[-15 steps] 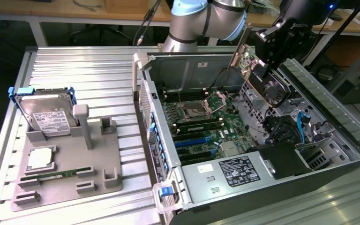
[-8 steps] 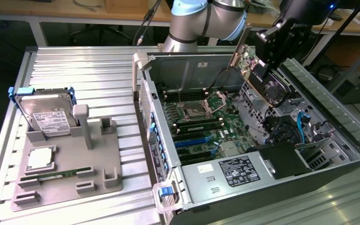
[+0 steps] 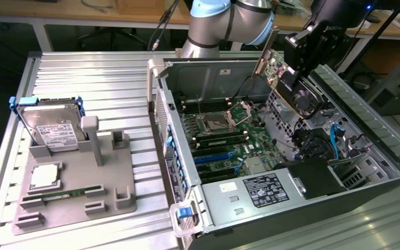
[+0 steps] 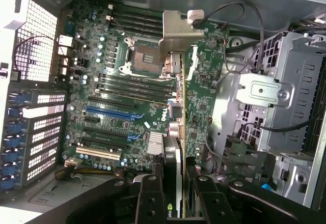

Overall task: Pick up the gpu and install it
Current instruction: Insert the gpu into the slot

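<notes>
Exterior view: a ribbed silvery metal table (image 3: 82,67) carries a large open grey steel computer case (image 3: 214,78) lying on its side, its green motherboard (image 3: 235,140) facing up. The grey-and-blue robot arm (image 3: 221,21) reaches in from the far edge. At the exterior view's left lies a flat grey plastic fixture tray (image 3: 110,182). It holds a silver hard drive in a blue frame (image 3: 50,127), a square silver processor (image 3: 45,177) and a thin green memory stick (image 3: 64,194).

The black gripper (image 3: 290,78) pinches the gpu (image 3: 294,96), a slim dark card with a long silvery bracket. The card hangs tilted above the case's interior, clear of the board.

In the wrist view the gripper (image 4: 175,188) clamps the gpu (image 4: 173,163) edge-on, over the motherboard (image 4: 117,107).
</notes>
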Action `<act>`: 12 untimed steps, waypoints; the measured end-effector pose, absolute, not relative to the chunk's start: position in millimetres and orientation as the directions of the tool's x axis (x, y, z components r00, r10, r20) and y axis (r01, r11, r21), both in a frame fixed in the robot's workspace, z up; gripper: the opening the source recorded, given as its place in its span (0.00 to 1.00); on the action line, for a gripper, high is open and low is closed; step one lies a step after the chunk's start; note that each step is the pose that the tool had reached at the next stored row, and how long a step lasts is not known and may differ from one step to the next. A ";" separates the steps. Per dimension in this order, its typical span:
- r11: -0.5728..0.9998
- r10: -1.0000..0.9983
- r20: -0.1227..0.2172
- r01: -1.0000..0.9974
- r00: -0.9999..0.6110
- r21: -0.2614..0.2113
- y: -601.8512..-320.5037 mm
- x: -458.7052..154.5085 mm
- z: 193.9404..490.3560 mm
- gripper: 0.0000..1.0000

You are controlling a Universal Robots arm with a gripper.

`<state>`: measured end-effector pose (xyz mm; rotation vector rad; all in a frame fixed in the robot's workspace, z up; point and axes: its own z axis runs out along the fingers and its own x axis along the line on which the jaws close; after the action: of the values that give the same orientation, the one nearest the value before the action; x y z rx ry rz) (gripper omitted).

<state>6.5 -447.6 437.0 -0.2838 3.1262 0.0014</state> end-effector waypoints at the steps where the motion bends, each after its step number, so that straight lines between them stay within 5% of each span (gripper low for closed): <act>1: 0.984 -0.180 -0.003 -0.180 -0.984 0.001 -447.6 6.5 437.1 0.27; 12: 0.982 -0.187 -0.003 -0.187 -0.982 0.001 -447.6 6.5 437.1 0.27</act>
<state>6.5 -447.6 437.1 -0.2945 3.1252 0.0013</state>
